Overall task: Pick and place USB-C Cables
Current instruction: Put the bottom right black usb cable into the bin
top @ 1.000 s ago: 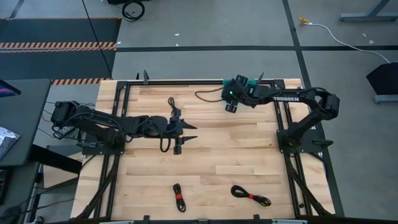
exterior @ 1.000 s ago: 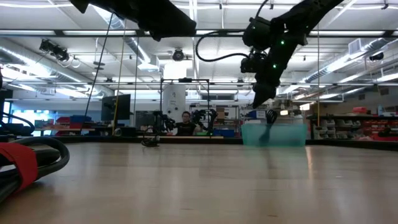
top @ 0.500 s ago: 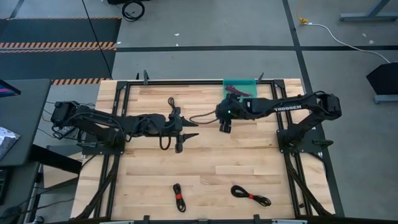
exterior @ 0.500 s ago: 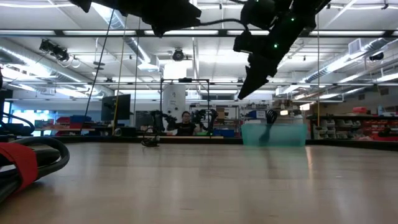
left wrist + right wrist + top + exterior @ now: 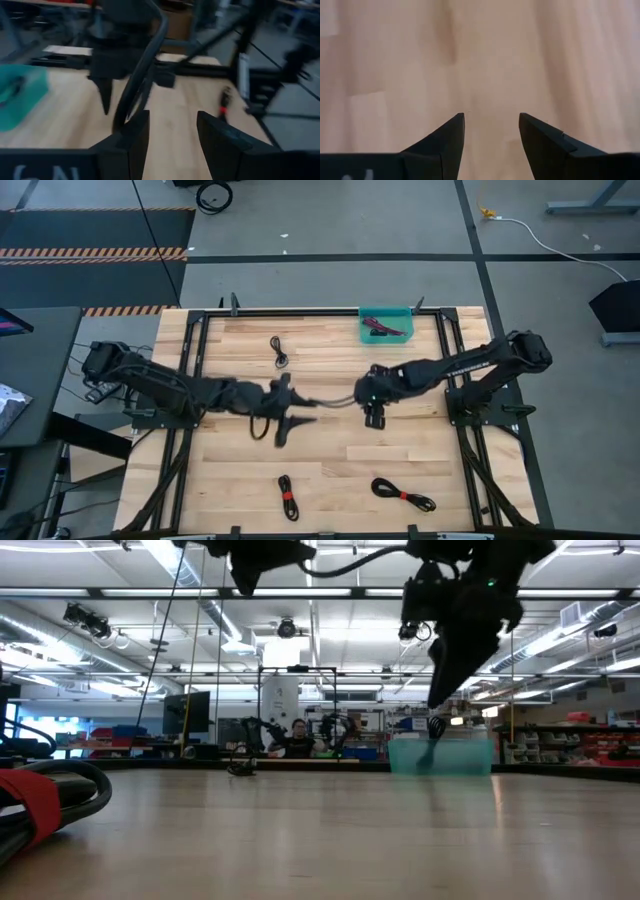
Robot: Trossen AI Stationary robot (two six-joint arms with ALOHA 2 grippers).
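Two arms are hanging over the middle of the tabletop [image 5: 400,450], almost nose to nose. Right end effector [image 5: 375,418] has its fingers spread with nothing between them, just bare wood under it in its wrist view. Left end effector [image 5: 283,430] also looks parted and empty. One black USB-C cable bundle [image 5: 278,351] lies well beyond the left end effector toward the far edge. Two more with red ties sit on the near side: one [image 5: 288,497] below the left end effector, the other [image 5: 403,494] below the right one. A teal bin [image 5: 386,325] with cables in it sits past the right end effector at the far edge.
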